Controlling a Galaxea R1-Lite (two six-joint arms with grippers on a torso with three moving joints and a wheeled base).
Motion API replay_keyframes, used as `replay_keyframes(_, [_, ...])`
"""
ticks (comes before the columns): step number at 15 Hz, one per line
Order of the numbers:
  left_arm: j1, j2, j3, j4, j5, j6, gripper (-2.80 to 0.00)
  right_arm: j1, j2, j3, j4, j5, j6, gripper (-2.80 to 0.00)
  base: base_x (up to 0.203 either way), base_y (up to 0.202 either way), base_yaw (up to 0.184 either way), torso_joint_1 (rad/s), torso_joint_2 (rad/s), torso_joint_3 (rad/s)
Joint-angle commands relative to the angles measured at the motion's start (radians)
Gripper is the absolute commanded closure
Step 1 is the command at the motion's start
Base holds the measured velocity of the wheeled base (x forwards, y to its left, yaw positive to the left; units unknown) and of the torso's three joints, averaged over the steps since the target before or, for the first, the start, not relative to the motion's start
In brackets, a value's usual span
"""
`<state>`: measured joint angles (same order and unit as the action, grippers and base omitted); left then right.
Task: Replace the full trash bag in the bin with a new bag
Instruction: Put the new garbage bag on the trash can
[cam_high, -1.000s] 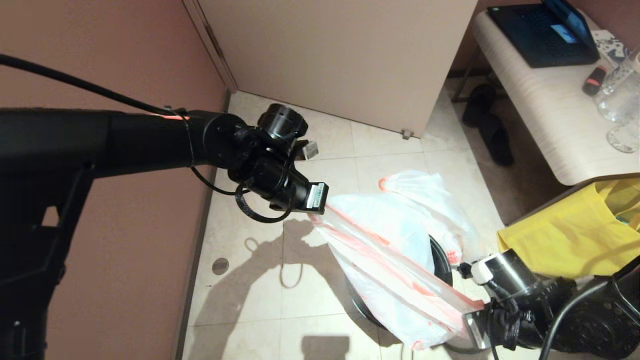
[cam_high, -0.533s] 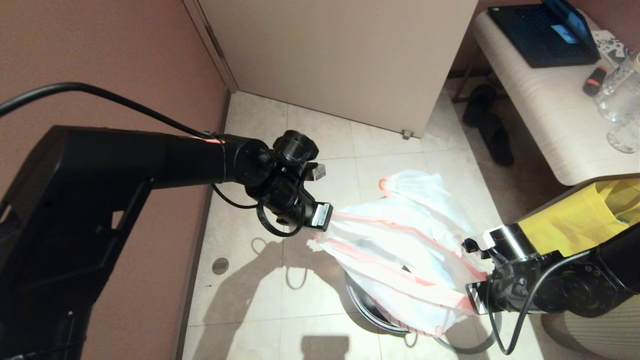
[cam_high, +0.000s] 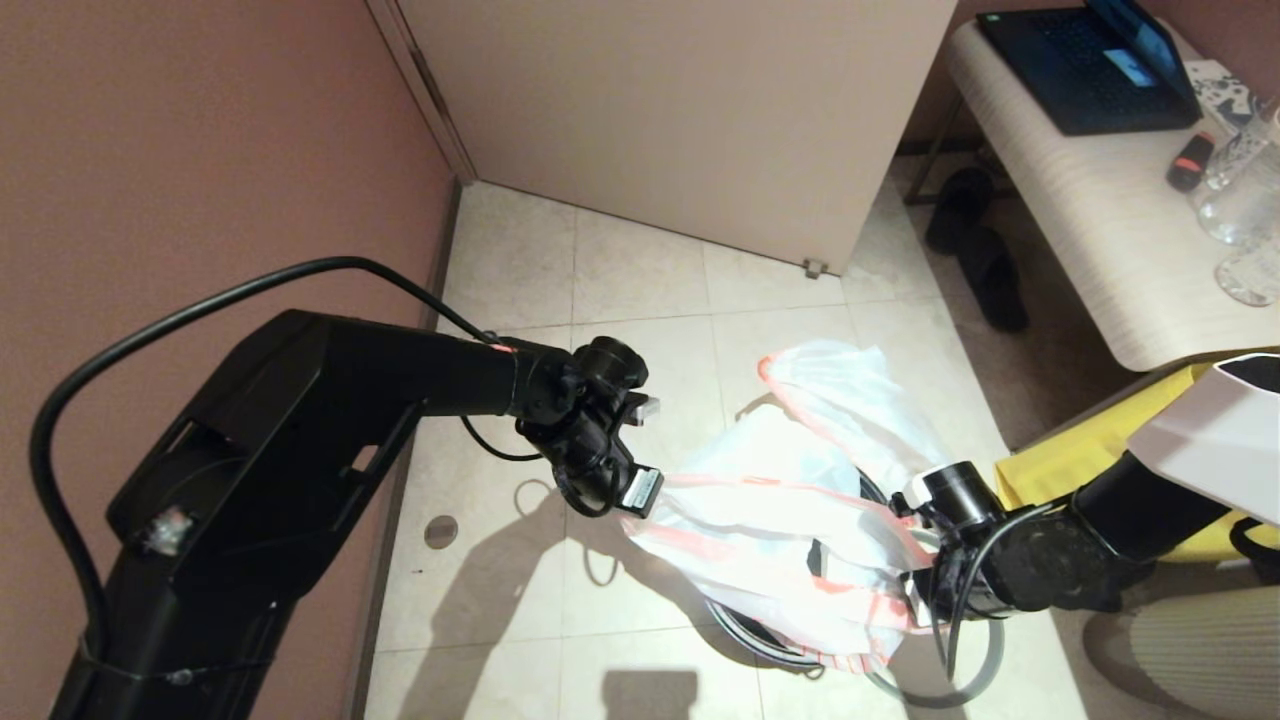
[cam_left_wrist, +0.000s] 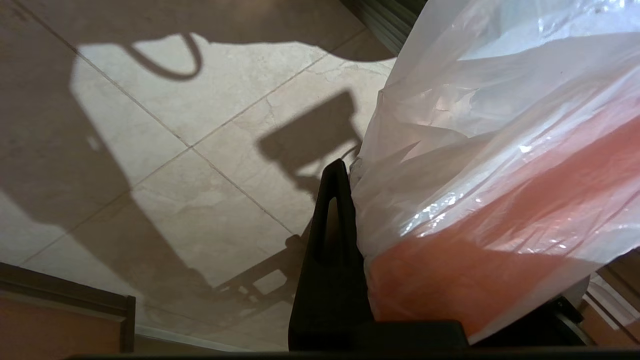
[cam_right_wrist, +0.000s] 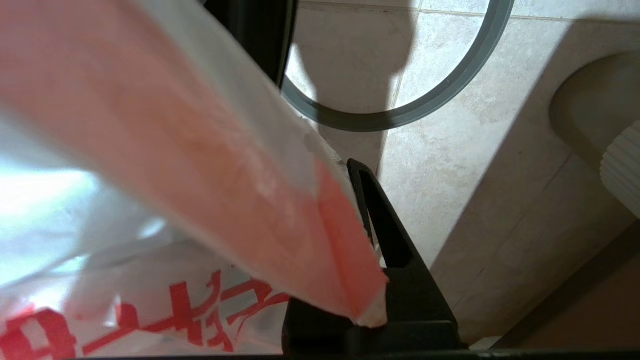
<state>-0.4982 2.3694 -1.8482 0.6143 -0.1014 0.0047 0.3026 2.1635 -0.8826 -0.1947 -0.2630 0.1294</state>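
Both arms had come down: the left gripper (cam_high: 648, 493) and right gripper (cam_high: 925, 598), each clamped on the new bag (cam_high: 770, 545) (pink band), spread it over the bin (cam_high: 745, 635), nearly ready for lining.

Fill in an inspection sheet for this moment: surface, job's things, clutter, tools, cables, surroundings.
Surface: tiled floor with one round drain.
Job's things: new bag stretched over the black bin; grey hoop lying on the floor beside it; second bag on the floor behind.
Clutter: dark slippers, yellow tote.
Tools: left tool and right tool each shut on the new bag's pink rim, at opposite sides.
Cables: black cable arching over the left arm; another looped at the right wrist.
Surroundings: pink wall, beige door, table with laptop and glasses.
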Motion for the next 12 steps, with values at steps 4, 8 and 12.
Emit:
replay_keyframes(4, [-0.015, 0.110, -0.041, 0.001, -0.001, -0.007, 0.00, -0.003, 0.160, -0.074, -0.063, 0.004, 0.004, 0.00, 0.000, 0.000, 0.000, 0.000, 0.00, 0.000])
replay_keyframes(8, [-0.032, 0.191, -0.098, -0.125, 0.030, -0.147, 0.00, -0.001, 0.205, -0.110, -0.236, 0.000, 0.029, 0.00, 0.000, 0.000, 0.000, 0.000, 0.00, 0.000])
replay_keyframes(12, [-0.082, 0.204, -0.073, -0.314, 0.037, -0.333, 0.00, -0.009, 0.214, -0.136, -0.335, -0.009, 0.136, 0.00, 0.000, 0.000, 0.000, 0.000, 0.00, 0.000])
